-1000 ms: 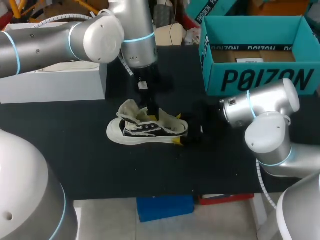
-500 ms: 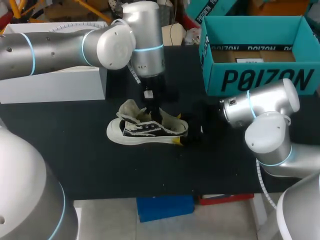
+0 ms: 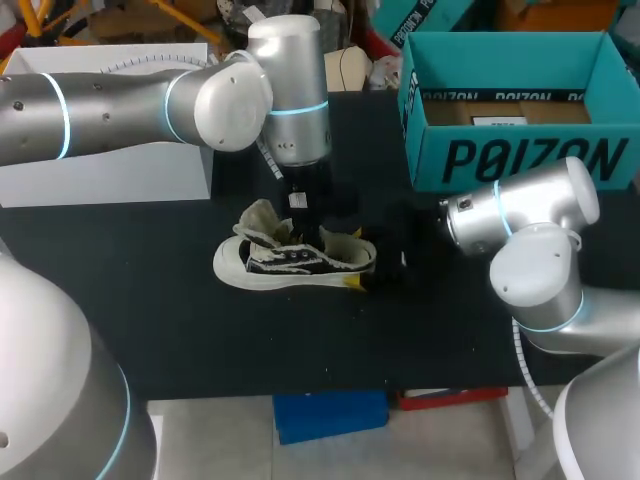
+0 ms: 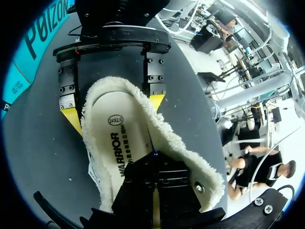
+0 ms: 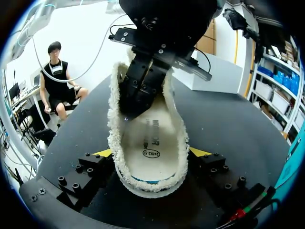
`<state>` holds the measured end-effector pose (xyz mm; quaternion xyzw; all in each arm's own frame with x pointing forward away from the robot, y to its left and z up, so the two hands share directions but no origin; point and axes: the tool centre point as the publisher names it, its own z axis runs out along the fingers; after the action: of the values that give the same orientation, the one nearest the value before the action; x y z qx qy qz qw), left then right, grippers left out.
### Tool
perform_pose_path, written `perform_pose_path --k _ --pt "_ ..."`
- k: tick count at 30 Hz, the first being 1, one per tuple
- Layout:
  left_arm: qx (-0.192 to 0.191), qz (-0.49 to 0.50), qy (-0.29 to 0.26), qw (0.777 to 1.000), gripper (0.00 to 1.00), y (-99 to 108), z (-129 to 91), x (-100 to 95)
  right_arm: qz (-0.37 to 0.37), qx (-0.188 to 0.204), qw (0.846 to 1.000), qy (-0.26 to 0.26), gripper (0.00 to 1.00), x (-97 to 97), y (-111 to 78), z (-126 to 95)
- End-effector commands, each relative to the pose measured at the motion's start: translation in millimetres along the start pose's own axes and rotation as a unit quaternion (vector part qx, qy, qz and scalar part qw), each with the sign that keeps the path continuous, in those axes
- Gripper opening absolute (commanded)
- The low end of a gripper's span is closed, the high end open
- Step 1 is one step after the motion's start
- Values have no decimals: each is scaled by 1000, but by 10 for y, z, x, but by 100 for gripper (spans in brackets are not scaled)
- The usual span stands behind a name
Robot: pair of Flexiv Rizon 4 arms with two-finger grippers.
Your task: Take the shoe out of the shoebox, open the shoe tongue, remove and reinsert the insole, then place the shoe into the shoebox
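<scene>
Left arm's slid rightward over the shoe (image 3: 295,258): left end effector (image 5: 127,114) pinched narrow inside it, right end effector (image 5: 151,152) clamping its heel, mid-counter (image 3: 180,330).

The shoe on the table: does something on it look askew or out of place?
Nothing looks damaged. The shoe stands upright, its heel held by the right gripper, and the insole lies flat inside. Only its tongue is folded forward over the toe.

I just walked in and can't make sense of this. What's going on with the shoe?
The shoe is out of the box, lying on the table. The right gripper clamps its heel from both sides. The left gripper reaches down into the shoe's opening, over the insole, which is in place inside.
</scene>
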<state>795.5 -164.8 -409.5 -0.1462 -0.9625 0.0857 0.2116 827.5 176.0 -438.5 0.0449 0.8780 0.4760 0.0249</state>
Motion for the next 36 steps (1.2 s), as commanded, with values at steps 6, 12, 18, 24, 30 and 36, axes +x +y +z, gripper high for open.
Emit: perform_pose_path --k 6,12,18,24,30,36 --pt "-20 -12 -46 999 0 27 86 64 1 1 1000 -1 0 -7 -26 42" --pt "-22 -14 -79 996 0 43 -65 102 1 1 1000 -1 0 -7 -26 42" --pt "-21 -12 -97 995 0 28 -227 120 1 1 1000 -1 0 -7 -26 42" --pt "-21 -5 -92 996 0 -4 -165 127 1 1 1000 -1 0 -7 -26 42" --pt "-22 -7 -82 996 0 17 -67 86 1 1 1000 -1 0 -7 -26 42" --pt "-22 -10 -82 996 0 50 -29 29 1 1 1000 -1 0 -7 -26 42"
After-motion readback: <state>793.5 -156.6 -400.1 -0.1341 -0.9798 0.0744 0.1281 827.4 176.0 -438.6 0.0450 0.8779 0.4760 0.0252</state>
